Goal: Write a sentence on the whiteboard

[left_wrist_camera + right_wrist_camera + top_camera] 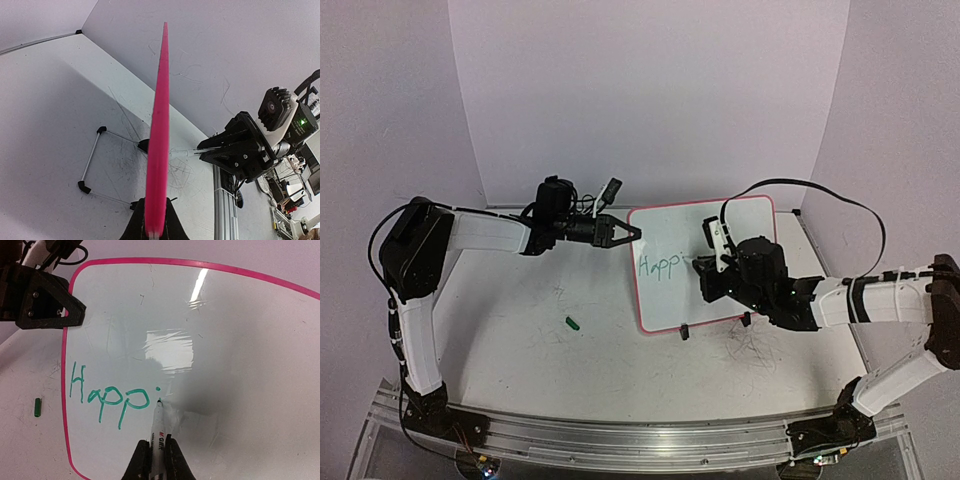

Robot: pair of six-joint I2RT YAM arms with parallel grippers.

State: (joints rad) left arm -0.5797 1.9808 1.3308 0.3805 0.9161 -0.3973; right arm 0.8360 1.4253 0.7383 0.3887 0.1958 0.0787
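Note:
The whiteboard point(705, 255) stands tilted on two black clip feet, white with a pink rim; it also shows in the right wrist view point(240, 340). Green lettering point(107, 395) on it reads "Happ" with a dot of an "i" after it; it shows small in the top view point(660, 265). My left gripper point(635, 232) is shut on the board's left rim point(157, 150), seen edge-on. My right gripper point(159, 452) is shut on a white marker point(158, 432), its tip touching the board just below the dot. In the top view the right gripper point(705, 265) is over the board's middle.
A green marker cap point(573, 322) lies on the scuffed white table left of the board; it also shows in the right wrist view point(37, 407). Grey scribble marks point(752, 348) lie on the table in front of the board. The back wall stands behind it.

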